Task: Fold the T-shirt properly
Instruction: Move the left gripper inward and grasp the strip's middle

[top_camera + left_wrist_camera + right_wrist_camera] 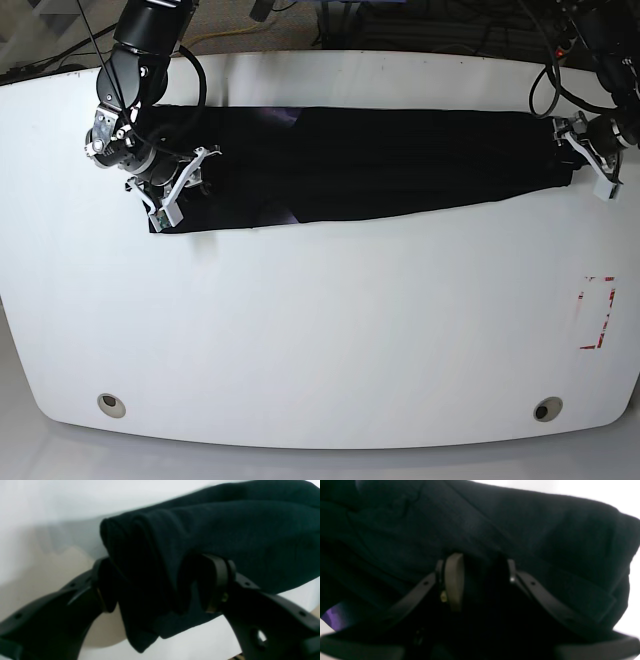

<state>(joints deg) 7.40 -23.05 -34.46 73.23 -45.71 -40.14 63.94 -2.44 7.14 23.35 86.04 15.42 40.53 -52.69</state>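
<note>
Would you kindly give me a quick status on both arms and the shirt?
Left tool closing on T-shirt end. Right tool clamped on opposite end. Shirt folded into long band on table. Nothing obstructing.

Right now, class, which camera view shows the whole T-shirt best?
The base view: the T-shirt lies stretched as a long band across the table. The left wrist view shows only bunched folds between its gripper's jaws; the right wrist view shows dark cloth filling the frame.

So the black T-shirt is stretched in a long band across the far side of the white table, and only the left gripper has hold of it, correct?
Not quite. The T-shirt does lie as a long band across the far side of the white table, but only the right gripper holds it. The right wrist view shows the right gripper closed on bunched cloth, while the left gripper is still open around the cloth in the left wrist view.
</note>
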